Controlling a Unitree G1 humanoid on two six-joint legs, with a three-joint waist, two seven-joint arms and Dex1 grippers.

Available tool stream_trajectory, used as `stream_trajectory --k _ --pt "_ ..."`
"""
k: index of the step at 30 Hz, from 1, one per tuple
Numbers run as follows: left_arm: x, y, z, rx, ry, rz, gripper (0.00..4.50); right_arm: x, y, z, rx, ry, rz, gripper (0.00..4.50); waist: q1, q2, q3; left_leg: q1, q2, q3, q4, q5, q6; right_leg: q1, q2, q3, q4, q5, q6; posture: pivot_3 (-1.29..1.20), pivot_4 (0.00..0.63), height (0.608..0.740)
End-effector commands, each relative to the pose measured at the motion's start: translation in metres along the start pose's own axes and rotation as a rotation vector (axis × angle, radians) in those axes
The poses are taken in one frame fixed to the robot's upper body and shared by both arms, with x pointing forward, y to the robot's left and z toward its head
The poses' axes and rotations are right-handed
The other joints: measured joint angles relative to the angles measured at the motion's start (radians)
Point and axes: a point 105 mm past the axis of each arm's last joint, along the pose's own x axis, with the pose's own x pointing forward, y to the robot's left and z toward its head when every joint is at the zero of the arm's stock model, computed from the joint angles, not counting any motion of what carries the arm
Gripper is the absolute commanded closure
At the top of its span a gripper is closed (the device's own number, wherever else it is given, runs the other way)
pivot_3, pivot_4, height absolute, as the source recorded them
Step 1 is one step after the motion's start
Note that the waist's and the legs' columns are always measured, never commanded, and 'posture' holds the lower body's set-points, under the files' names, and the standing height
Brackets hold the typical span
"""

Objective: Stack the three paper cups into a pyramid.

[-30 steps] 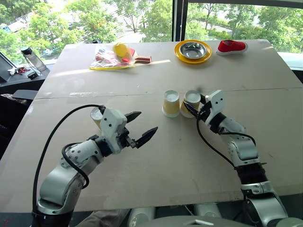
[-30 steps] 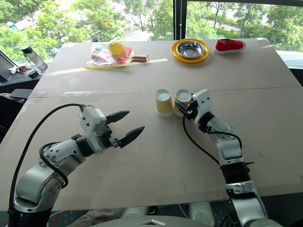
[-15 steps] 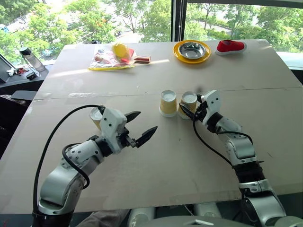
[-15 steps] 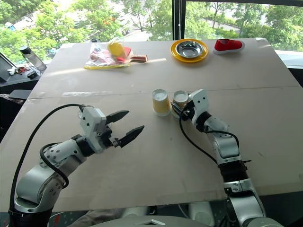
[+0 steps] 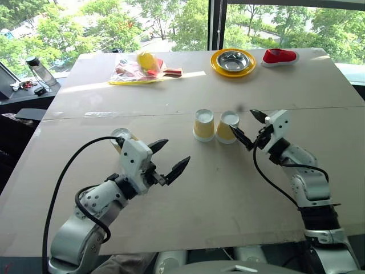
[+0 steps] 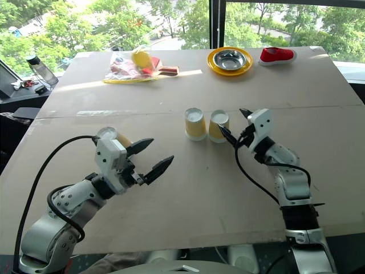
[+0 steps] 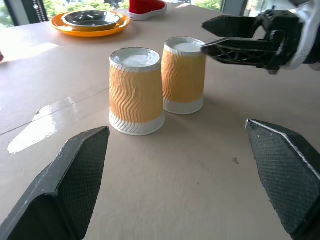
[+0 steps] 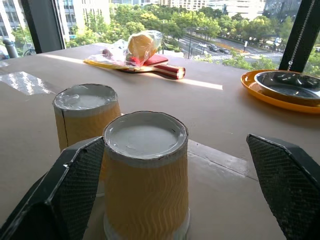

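Two yellow paper cups stand upside down side by side at the table's middle, the left cup (image 5: 204, 124) and the right cup (image 5: 227, 127) nearly touching. My right gripper (image 5: 243, 124) is open just to the right of the right cup (image 8: 146, 172), which stands ahead of its spread fingers without touching them. A third cup (image 5: 120, 137) sits on the table's left side, partly hidden behind my left wrist. My left gripper (image 5: 175, 152) is open and empty, pointing toward the pair (image 7: 136, 90) from the near left.
At the far edge stand a yellow-rimmed plate (image 5: 217, 64) with a steel bowl, a red shoe (image 5: 279, 56) and a plastic bag with a paddle (image 5: 142, 67). A bottle (image 5: 39, 71) stands off the table at the far left.
My right gripper has opened, let go of the right cup and drawn back to the right. That cup now stands beside the other. The left gripper has hardly moved.
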Motion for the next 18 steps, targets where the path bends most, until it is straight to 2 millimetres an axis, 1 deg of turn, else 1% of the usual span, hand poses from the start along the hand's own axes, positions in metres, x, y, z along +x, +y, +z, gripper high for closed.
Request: stream_trajectory --k 1,4,6,8,9,12,18 --pt "-0.017 0.009 0.025 0.091 -0.135 0.193 0.0 -0.036 0.003 0.034 -0.02 -0.048 0.124 0.02 0.003 0.0 0.0 -0.001 0.0 0.0 0.0 0.0 0.0 0.0 -0.001 0.0 -0.001 0.0 0.0 0.0 0.15 0.74" --pt "-0.025 0.019 0.022 0.119 -0.14 0.322 0.0 -0.055 0.015 0.033 0.03 0.0 0.211 0.02 0.001 -0.001 -0.001 0.0 0.0 0.0 0.0 -0.001 0.001 0.001 -0.001 0.0 -0.001 0.0 0.0 0.0 0.15 0.74" --pt "-0.033 0.032 0.014 0.131 -0.114 0.463 0.0 -0.074 0.034 0.028 0.093 0.032 0.334 0.02 0.0 -0.001 -0.001 0.004 0.0 0.0 0.0 -0.001 0.001 0.004 0.001 0.0 0.0 0.0 0.0 0.0 0.15 0.74" --pt "-0.042 0.041 0.007 0.142 -0.092 0.576 0.0 -0.089 0.049 0.025 0.14 0.045 0.418 0.02 0.003 -0.001 -0.001 0.005 0.0 -0.001 0.0 -0.001 0.001 0.006 0.001 -0.001 -0.001 0.0 0.0 0.0 0.15 0.74" --pt "-0.045 0.044 0.004 0.144 -0.085 0.613 0.0 -0.093 0.054 0.024 0.154 0.05 0.44 0.02 0.003 -0.001 -0.001 0.005 0.0 -0.002 0.001 -0.001 0.002 0.007 0.001 -0.001 -0.001 0.0 0.0 0.0 0.15 0.74" --pt "-0.053 0.053 0.0 0.148 -0.073 0.702 0.0 -0.099 0.062 0.023 0.158 0.038 0.483 0.02 0.0 -0.002 -0.001 0.005 -0.001 -0.001 0.003 -0.001 0.002 0.007 0.001 -0.001 -0.001 0.0 0.0 0.0 0.15 0.74" --pt "-0.059 0.068 -0.007 0.161 -0.055 0.766 0.0 -0.093 0.072 0.034 0.186 -0.07 0.509 0.02 0.004 -0.002 -0.001 0.007 -0.002 -0.003 0.006 -0.001 0.002 0.012 0.002 -0.003 -0.001 0.0 0.0 0.0 0.15 0.74"
